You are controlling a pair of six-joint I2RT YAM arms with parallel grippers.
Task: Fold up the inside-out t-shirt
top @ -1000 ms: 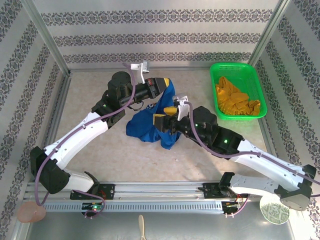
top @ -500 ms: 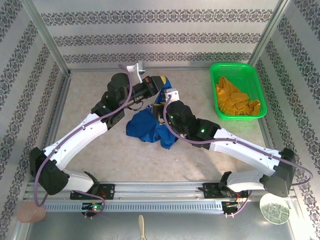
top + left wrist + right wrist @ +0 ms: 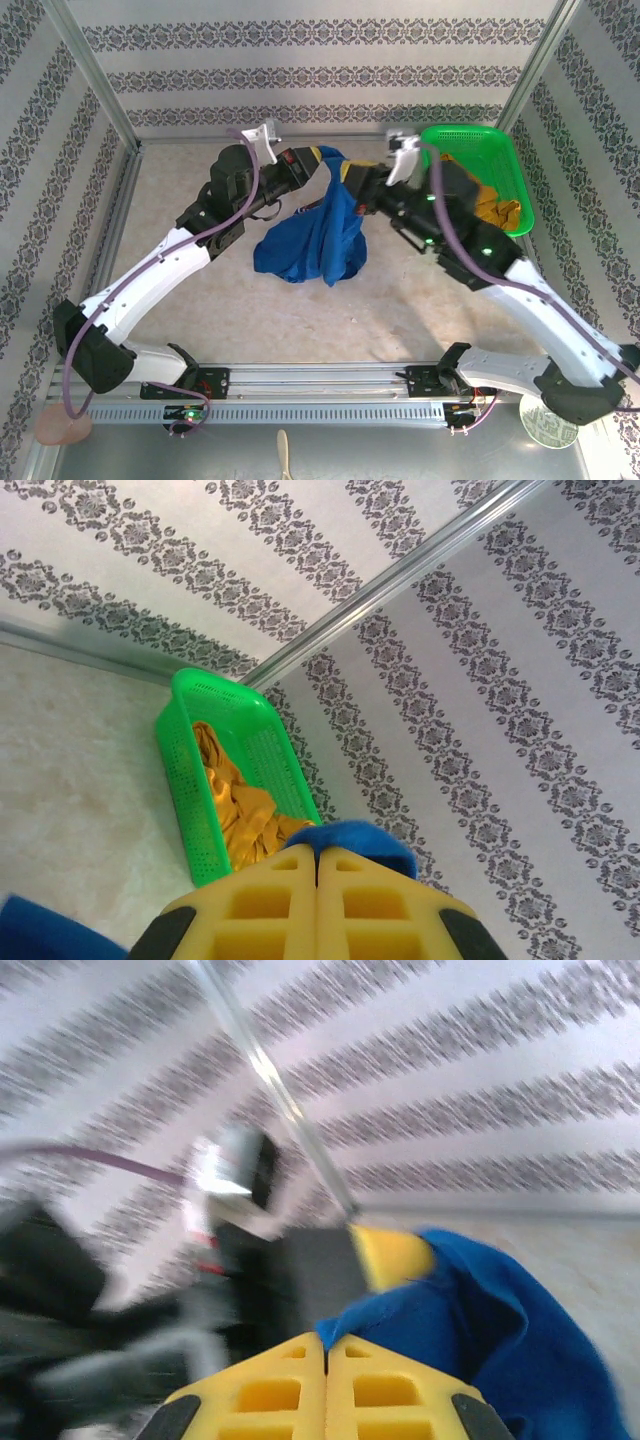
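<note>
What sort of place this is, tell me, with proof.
Probably a robot test cell: patterned panel walls on an aluminium frame, a mounting rail, a blue t-shirt as workpiece.

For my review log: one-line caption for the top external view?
The blue t-shirt hangs bunched, pinched near its top by the left gripper and the right gripper.

Royal-blue t-shirt point(image 3: 318, 235), bunched (wrinkly), top lifted, hem on table
</note>
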